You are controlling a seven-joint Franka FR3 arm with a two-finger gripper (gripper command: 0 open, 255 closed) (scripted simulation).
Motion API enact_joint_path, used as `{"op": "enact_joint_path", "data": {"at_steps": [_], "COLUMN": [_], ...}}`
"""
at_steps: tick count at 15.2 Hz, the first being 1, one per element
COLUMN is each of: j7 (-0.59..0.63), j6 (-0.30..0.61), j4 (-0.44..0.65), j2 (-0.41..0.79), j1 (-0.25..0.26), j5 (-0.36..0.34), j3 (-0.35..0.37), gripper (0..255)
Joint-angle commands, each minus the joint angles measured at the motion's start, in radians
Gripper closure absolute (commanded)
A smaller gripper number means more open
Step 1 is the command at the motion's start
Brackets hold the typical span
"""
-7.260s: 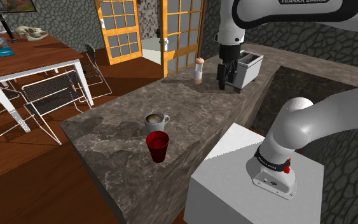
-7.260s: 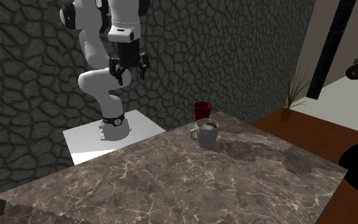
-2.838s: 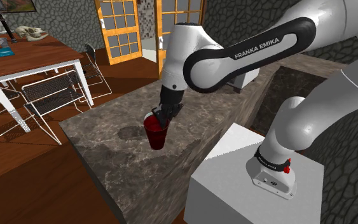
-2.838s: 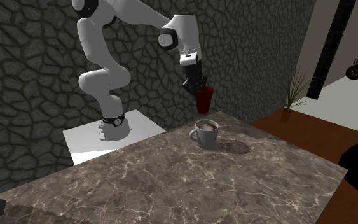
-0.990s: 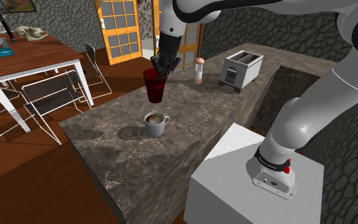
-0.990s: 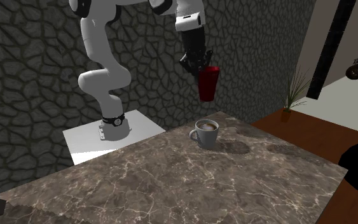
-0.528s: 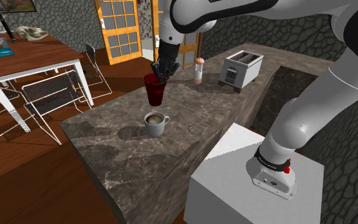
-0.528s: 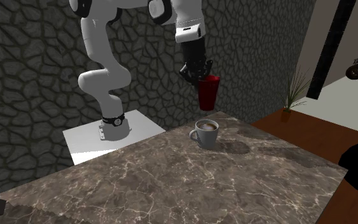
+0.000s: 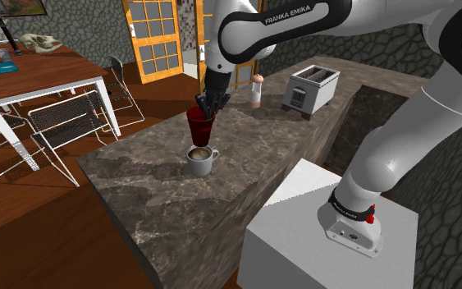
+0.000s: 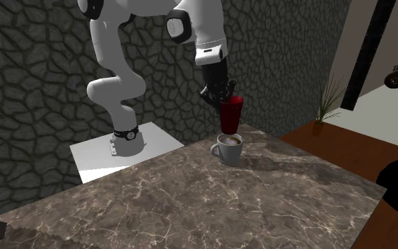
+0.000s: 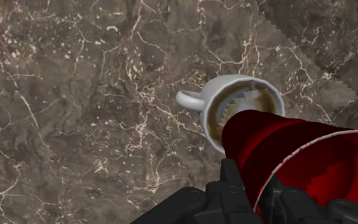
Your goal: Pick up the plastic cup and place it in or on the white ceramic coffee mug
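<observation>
Pinching the red cup (image 9: 200, 125), the gripper (image 9: 205, 104) holds it just above the mug (image 9: 201, 160). The mug stands near the counter (image 9: 139, 189) edge.

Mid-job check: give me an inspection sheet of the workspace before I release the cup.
Surface: dark veined marble counter.
Job's things: red cup hangs right over the white mug, which holds brown liquid; whether they touch cannot be told.
Clutter: toaster and shaker at the counter's far end in the shoulder view.
Grippers: gripper, fingers shut on the red cup's rim.
Cables: nothing seen.
Surroundings: stone wall, orange-framed glass doors, dining table with wire chairs.
</observation>
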Motion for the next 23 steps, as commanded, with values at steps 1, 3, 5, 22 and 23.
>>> {"op": "enact_joint_path", "data": {"at_steps": [1, 3, 5, 22, 23], "j7": [-0.005, -0.009, -0.012, -0.015, -0.015], "j6": [0.026, 0.054, 0.081, -0.020, -0.046], "j4": [-0.023, -0.043, -0.061, -0.007, 0.010], "j2": [0.003, 0.011, 0.020, -0.025, -0.034], "j1": [0.001, 0.002, 0.003, -0.004, -0.006], "j5": [0.003, 0.005, 0.006, 0.004, 0.003], "j3": [0.001, 0.003, 0.005, -0.012, -0.016], "gripper": [255, 255, 255, 0, 0]}}
